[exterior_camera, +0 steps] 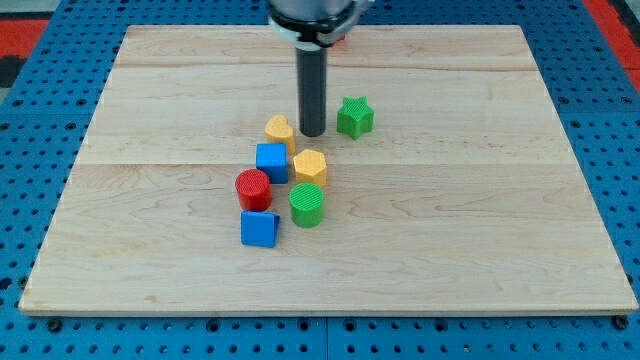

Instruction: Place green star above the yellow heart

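The green star [354, 116] lies on the wooden board above the middle, to the right of my tip. The yellow heart [280, 130] lies just left of my tip, touching the top of a blue cube [271, 162]. My tip [312, 133] stands between the heart and the star, closer to the heart, with a small gap to the star. The star sits a little higher in the view than the heart and to its right.
Below the heart is a cluster: the blue cube, a yellow hexagon [310, 166], a red cylinder [253, 188], a green cylinder [307, 204] and a blue block [260, 228]. A red object [338, 40] peeks out behind the arm at the board's top.
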